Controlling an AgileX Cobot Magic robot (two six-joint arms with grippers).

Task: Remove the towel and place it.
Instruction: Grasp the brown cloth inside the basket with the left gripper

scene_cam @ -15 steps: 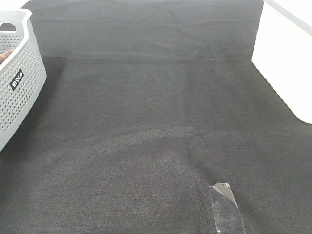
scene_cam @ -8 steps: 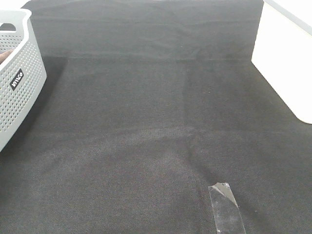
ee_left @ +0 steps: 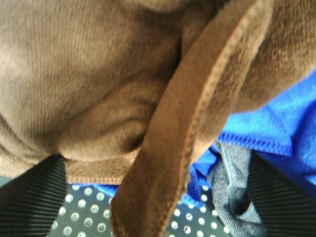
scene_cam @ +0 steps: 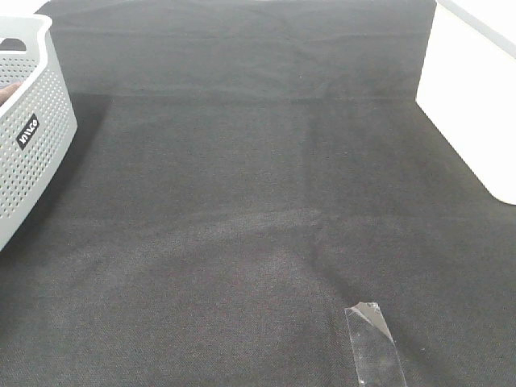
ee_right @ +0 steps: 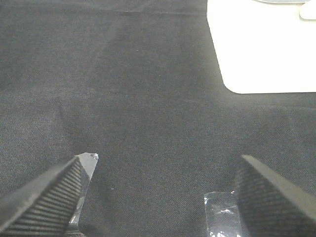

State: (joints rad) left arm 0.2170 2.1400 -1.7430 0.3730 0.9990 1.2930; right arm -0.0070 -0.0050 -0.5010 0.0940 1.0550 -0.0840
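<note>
Plush brown towel (ee_left: pixel 89 74) bunched in perforated grey basket (scene_cam: pixel 36 153).
Left gripper (ee_left: pixel 158 197) wide, the towel's stitched hem fold between ribbed pads (ee_left: pixel 29 197); right gripper (ee_right: pixel 158 197) wide above woven black worktop covering (ee_right: pixel 148 98).

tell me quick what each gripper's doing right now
left gripper: open, towel lying between its wide jaws
right gripper: open, holding nothing

Right claw (ee_right: pixel 163 164) spread wide, empty, over black cloth (ee_right: pixel 123 74); clear tape (ee_right: pixel 220 213) beside fingertip; white slab (ee_right: pixel 261 49) beyond.
</note>
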